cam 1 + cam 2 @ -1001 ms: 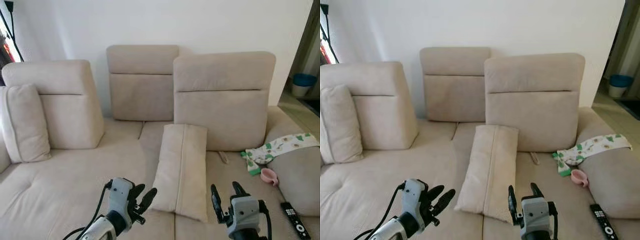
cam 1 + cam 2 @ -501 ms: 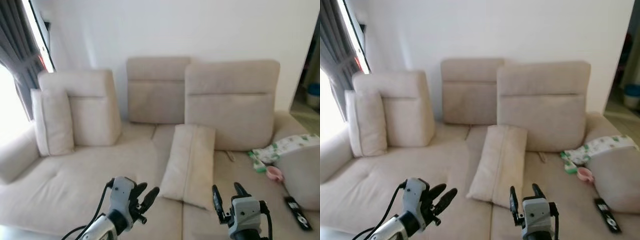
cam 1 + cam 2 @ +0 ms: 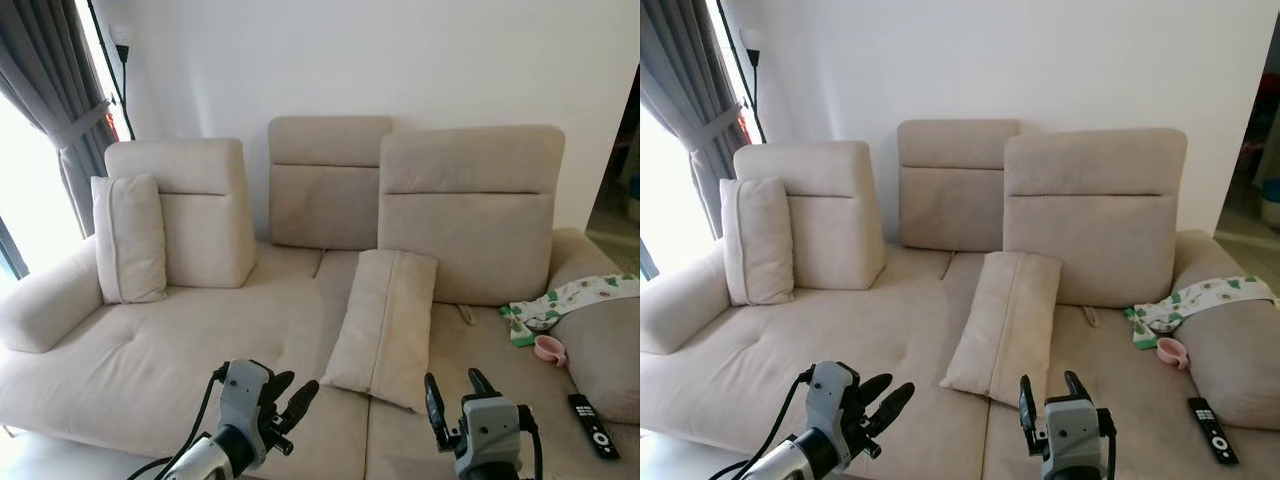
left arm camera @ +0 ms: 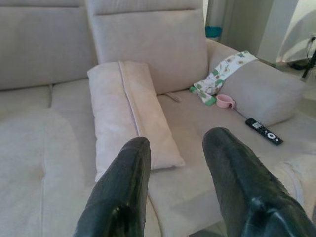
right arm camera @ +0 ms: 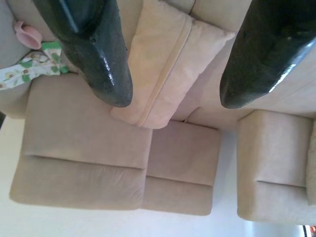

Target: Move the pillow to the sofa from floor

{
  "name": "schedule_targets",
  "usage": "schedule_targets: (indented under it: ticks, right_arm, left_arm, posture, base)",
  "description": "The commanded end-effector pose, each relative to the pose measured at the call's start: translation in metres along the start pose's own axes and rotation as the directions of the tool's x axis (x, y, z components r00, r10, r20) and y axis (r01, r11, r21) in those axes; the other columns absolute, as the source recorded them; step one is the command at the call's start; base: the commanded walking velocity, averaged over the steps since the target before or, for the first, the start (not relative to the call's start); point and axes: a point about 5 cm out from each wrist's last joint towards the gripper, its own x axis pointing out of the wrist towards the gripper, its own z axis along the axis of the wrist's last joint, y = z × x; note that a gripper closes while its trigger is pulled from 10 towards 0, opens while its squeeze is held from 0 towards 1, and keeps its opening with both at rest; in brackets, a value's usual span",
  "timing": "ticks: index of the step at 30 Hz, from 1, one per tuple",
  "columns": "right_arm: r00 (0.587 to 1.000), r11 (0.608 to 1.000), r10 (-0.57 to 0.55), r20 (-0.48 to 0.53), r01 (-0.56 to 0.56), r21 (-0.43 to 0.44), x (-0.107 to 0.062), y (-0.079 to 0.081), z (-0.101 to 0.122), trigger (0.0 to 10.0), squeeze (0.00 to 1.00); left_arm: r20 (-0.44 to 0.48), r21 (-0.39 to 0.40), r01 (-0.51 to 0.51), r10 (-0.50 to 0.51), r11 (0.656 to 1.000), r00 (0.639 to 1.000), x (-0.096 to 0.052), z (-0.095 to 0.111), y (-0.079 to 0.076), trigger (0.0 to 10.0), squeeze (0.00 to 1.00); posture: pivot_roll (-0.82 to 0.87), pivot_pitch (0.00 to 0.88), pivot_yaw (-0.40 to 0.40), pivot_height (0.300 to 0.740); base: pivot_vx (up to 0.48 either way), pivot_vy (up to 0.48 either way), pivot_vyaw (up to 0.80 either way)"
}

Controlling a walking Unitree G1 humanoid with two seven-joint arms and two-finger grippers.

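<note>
Fingers of both grippers were spread and held nothing. Head views: left gripper [image 3: 283, 397] and right gripper [image 3: 455, 391] hovered at the near edge of the beige sofa [image 3: 150, 350]; the pillow [image 3: 383, 324] lay on the seat, propped against the right backrest. Left wrist view: pillow [image 4: 129, 111] beyond the parted fingers [image 4: 126, 187], remote [image 4: 264, 131] to its right. Right wrist view: pillow [image 5: 168, 64] between black fingers [image 5: 94, 44].

the left tool [image 4: 173, 163], fingers parted and empty, hangs in front of the pillow [image 4: 131, 116] lying on the sofa [image 4: 44, 143].
</note>
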Motion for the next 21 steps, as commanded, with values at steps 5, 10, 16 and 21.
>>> schedule_targets:
  ticks: [5,10,16,21]
  right_arm:
    - [1.0,1.0,0.002,0.004,-0.002,0.011,0.0025,0.0032,-0.0004,10.0,0.0]
    - [1.0,1.0,-0.004,0.001,0.004,0.01,0.0031,0.0023,-0.0014,10.0,0.0]
    - [1.0,1.0,-0.007,-0.001,0.007,0.008,0.0037,0.0021,-0.0022,10.0,0.0]
    - [1.0,1.0,-0.007,-0.002,0.007,0.007,0.0041,0.0025,-0.0028,10.0,0.0]
  left_arm:
    - [-0.003,-0.011,-0.01,0.01,1.0,1.0,-0.0008,-0.0017,0.0058,10.0,0.0]
    - [-0.006,-0.006,-0.005,0.005,1.0,1.0,-0.0004,-0.0033,0.0059,10.0,0.0]
    - [-0.013,0.009,0.002,-0.002,1.0,1.0,0.0002,-0.0044,0.0057,10.0,0.0]
    - [-0.018,0.016,0.006,-0.005,1.0,1.0,0.0006,-0.0052,0.0057,10.0,0.0]
  posture:
    - [0.02,0.0,0.088,0.733]
    - [0.01,0.0,0.088,0.733]
    - [0.01,0.0,0.089,0.733]
    - [0.01,0.0,0.091,0.733]
  base:
    - [0.0,0.0,0.0]
    - [0.0,0.0,0.0]
    - [0.0,0.0,0.0]
    - [0.0,-0.173,0.0]
